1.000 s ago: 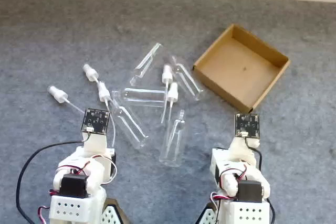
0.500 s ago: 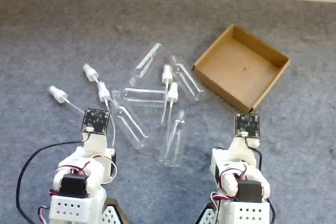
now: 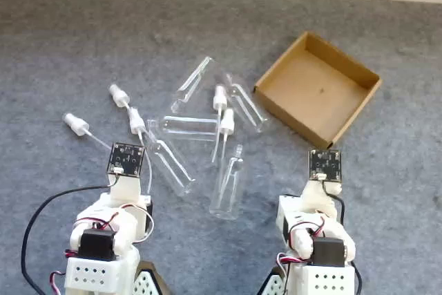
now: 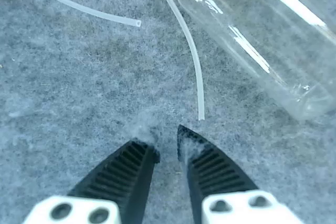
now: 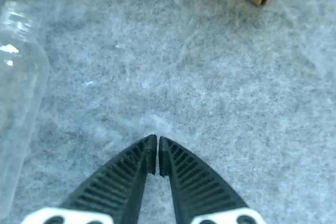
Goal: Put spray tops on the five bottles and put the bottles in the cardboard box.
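Far left: three loose spray tops lie on the grey worktop. There's one spray top at the far left, a second spray top farther back, and a third spray top just beside the near-left bottle. They have white heads and thin clear dip tubes. None is fitted, so I'd say capping hasn't begun.

Your left arm sits at the near edge. The left jaws are parted by a narrow gap, hold nothing, and sit low over the worktop. A dip tube ends just ahead of the tips. This looks like a parked pose aimed at the pile, so your first pick should be short.

Middle: five bottles, all clear plastic, uncapped and lying on their sides in a loose heap. Besides the near-left one, there's the crosswise bottle, the far bottle, the near-middle bottle and the bottle by the box. Two more spray tops lie among them, spray top four and spray top five, with their tubes running past the right end of the crosswise bottle. Clear plastic on grey is hard to read, so go by the highlights. The bottles are round and will likely roll if nudged.

Your right arm is also at the near edge. The right jaws are closed tip to tip and hold nothing.

Far right: the cardboard box is shallow, open-topped and turned diagonally, with no bottle in it yet. It's probably set there for the right arm's drop-offs.
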Action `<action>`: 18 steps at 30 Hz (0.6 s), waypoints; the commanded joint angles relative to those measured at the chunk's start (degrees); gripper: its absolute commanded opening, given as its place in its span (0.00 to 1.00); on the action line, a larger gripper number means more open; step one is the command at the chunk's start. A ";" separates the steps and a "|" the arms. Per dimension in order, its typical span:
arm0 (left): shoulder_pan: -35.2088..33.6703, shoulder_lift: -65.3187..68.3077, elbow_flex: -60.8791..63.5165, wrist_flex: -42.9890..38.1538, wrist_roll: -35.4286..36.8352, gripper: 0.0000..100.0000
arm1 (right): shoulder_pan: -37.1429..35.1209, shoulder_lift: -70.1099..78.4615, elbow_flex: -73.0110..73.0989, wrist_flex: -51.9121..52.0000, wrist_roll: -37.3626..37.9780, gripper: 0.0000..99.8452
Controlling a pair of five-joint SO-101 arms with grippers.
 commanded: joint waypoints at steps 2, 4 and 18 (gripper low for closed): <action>-0.57 -0.40 1.10 0.35 0.88 0.01 | -0.40 -0.57 8.48 0.31 -0.53 0.01; -0.57 -0.40 1.10 0.35 0.88 0.01 | -0.48 -0.57 8.57 0.31 -0.79 0.01; -0.48 -0.40 1.10 0.35 0.88 0.01 | -0.57 -0.57 8.57 0.31 -0.79 0.01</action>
